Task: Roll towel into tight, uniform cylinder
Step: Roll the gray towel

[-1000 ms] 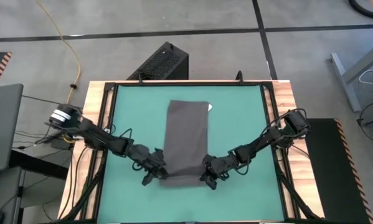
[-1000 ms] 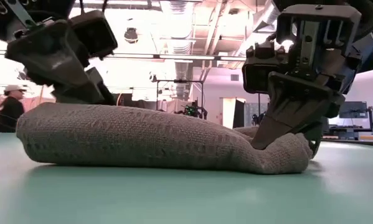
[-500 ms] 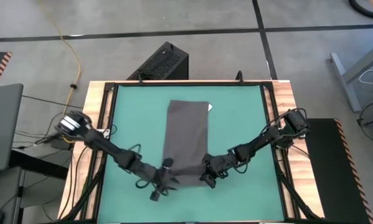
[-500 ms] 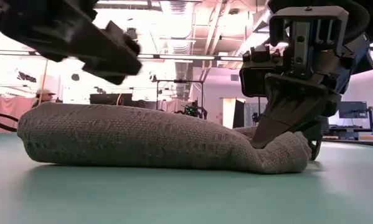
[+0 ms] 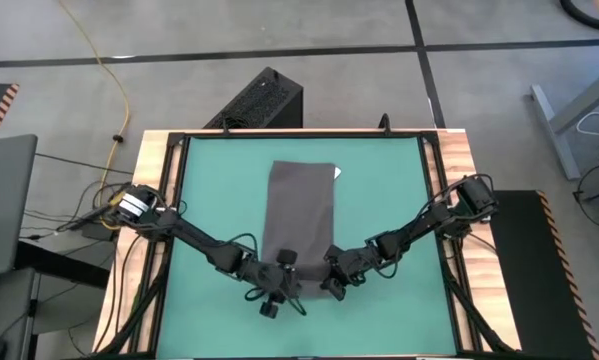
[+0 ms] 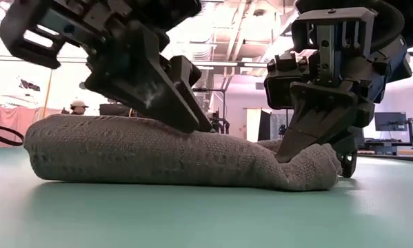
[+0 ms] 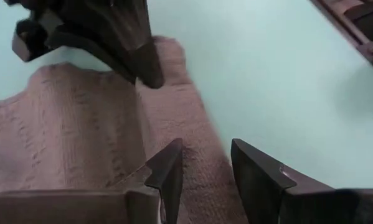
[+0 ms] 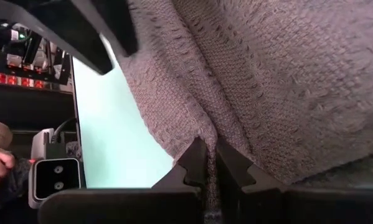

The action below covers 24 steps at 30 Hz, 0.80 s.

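A green table [image 5: 389,190] framed in wood stands on a grey concrete floor, with a lit workshop beyond it in the low view. The towel [image 5: 299,215] lies flat down the middle, its long axis running from the far edge toward the robot, a small white tag [image 5: 338,173] at its far right corner. Its near end is bunched into a low, loose hump, thicker on the left side, so the roll is only begun, as I judge it. The right gripper [image 5: 333,287] is pressed together, pinching the near right corner of the cloth. The left gripper [image 5: 279,290] sits at the near edge toward the middle, its jaws spread with cloth between them but not clamped. Both are at the near end; the flat length to be rolled lies away from them, toward the far edge. No containers are on the table.
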Each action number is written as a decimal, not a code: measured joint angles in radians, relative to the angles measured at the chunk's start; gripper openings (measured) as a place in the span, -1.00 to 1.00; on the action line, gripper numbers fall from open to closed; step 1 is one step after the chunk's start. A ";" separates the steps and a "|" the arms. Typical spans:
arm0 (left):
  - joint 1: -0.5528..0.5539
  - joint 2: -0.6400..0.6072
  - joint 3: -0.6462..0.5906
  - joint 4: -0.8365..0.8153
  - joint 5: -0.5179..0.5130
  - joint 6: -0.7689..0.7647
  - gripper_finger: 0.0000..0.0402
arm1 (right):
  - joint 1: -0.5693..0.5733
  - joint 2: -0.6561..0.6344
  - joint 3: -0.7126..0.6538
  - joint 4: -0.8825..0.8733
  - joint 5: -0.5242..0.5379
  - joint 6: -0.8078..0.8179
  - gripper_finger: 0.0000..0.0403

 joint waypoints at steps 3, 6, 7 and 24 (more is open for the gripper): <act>0.006 0.000 -0.008 0.000 0.035 -0.004 -0.42 | 0.008 0.000 0.000 0.001 -0.004 0.004 -0.83; 0.006 0.000 -0.024 -0.006 0.034 -0.017 -0.46 | 0.013 0.000 0.000 0.002 -0.006 0.014 -0.83; 0.006 0.000 -0.026 -0.008 0.029 -0.018 -0.47 | 0.013 0.000 0.000 0.002 -0.010 0.018 -0.83; 0.053 0.104 -0.026 0.046 0.222 -0.037 -0.68 | 0.013 -0.011 0.001 -0.003 -0.207 0.031 -0.80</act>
